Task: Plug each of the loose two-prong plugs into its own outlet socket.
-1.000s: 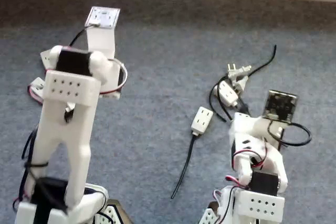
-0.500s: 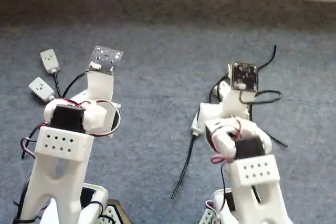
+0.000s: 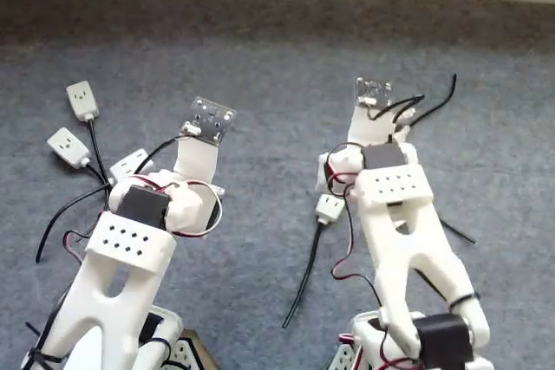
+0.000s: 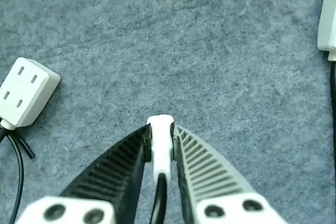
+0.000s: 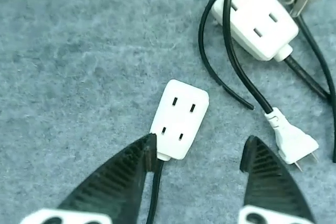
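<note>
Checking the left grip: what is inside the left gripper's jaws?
A white plug with a black cord, clamped in the left gripper. The fingers cover its sides; prongs hidden.

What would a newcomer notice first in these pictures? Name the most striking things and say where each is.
The left pincer is clamped on a white plug over the grey carpet, with a nearby socket lying off to one side. The right pincer hangs open over the carpet, between the middle socket and a loose two-prong plug.
</note>
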Controlling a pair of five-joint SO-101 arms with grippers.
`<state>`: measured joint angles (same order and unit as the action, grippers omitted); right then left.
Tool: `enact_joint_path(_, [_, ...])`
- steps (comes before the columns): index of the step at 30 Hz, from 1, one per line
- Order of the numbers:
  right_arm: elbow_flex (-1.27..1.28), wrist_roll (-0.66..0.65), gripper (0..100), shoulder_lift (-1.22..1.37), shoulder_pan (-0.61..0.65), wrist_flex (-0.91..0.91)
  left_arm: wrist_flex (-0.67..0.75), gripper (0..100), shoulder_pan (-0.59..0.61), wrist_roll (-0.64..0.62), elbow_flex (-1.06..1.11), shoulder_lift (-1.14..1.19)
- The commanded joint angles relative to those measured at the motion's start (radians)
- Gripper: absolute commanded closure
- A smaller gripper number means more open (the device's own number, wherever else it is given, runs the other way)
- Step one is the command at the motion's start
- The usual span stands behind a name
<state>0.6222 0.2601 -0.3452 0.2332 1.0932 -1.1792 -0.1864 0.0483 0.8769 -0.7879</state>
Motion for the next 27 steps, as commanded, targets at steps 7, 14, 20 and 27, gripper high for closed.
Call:
enact_joint_path(7, [-0.047, 0.071, 73.8, 0.213, 0.005, -0.113, 0.023, 99, -0.016, 0.008, -0.004, -0.022])
enact_joint_path(14, [-0.056, 0.071, 73.8, 0.346, 0.007, -0.136, 0.023, 99, -0.016, 0.008, -0.004, -0.022])
enact_joint_path(20, [-0.111, 0.071, 73.8, 0.369, 0.007, -0.125, 0.023, 99, -0.016, 0.009, -0.004, -0.024])
enact_joint_path(27, [-0.142, 0.064, 73.8, 0.205, 0.005, -0.025, 0.025, 99, -0.016, 0.009, -0.005, -0.024])
